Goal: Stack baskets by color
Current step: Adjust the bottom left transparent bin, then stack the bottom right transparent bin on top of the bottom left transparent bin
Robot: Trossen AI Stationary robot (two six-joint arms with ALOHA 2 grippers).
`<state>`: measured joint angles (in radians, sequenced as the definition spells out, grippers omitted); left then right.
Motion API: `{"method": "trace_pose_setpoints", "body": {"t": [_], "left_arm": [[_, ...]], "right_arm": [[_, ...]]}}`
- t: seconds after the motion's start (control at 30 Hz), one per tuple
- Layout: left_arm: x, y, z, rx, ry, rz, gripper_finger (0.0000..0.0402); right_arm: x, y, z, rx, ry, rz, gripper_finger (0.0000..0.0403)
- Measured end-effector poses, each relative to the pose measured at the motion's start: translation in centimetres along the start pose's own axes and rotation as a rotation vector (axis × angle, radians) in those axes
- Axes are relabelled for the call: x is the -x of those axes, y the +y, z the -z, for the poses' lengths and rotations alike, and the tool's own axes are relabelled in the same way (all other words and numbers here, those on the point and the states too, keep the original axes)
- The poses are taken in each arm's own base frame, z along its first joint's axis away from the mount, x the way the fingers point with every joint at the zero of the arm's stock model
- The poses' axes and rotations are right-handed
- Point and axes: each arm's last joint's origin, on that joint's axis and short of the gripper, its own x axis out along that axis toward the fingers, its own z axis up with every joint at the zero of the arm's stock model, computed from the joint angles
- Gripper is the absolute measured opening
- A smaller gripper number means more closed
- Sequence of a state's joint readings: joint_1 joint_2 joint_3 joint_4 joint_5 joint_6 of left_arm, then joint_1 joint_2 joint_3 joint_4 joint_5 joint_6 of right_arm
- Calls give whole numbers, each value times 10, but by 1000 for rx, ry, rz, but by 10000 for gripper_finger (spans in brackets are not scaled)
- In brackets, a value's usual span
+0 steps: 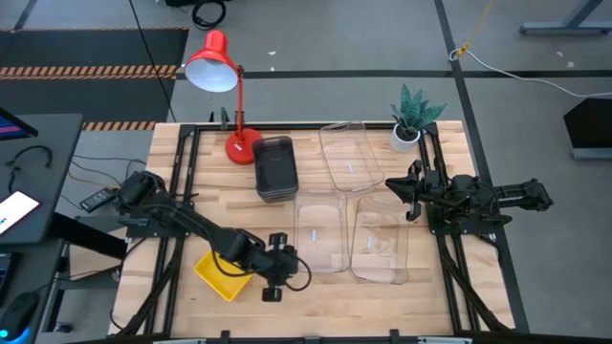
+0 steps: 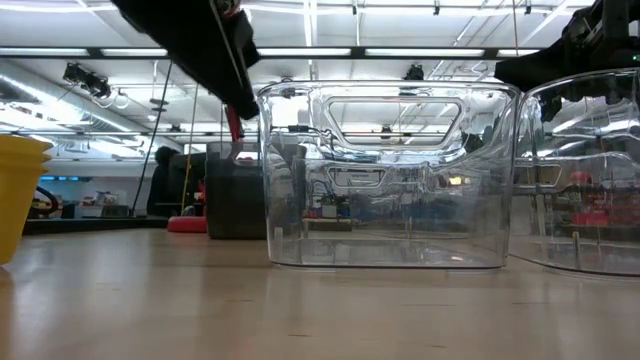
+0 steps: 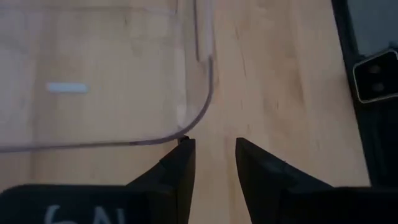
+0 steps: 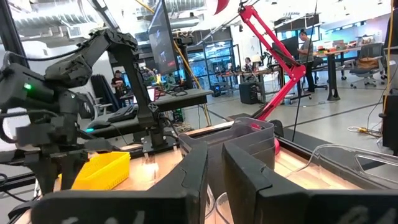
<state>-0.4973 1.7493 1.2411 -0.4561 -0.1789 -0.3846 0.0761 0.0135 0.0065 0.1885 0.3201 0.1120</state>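
Already, the dark grey plastic baskets [image 1: 275,169] are sitting stacked beside the red desk lamp [image 1: 218,67]. Three clear transparent baskets [image 1: 318,232] are lying unstacked nearby. The left pincer [image 1: 278,267], slightly spread and empty, is hovering near them.

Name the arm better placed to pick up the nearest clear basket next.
Left, probably. The left gripper hovers beside the clear basket's near corner, empty, with a gap between its fingers; the right gripper waits at the table's right side.

Bare wood table [image 1: 316,296] free beside clear basket [image 1: 320,234]; lamp [image 1: 215,62] behind.

A robotics lab in an open-plan office is indicated: a monitor [image 4: 163,37], desks [image 4: 339,53], office chairs [image 4: 367,55] and exposed ceiling lights [image 2: 400,52] are seen beyond the wooden table [image 1: 191,205].
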Motion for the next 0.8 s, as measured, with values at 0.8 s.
{"method": "trace_pose_setpoints", "body": {"t": [0.8], "left_arm": [[4, 19, -19, 16, -34, -34, 178]], "right_arm": [[0, 0, 0, 1, 2, 0, 54]]}}
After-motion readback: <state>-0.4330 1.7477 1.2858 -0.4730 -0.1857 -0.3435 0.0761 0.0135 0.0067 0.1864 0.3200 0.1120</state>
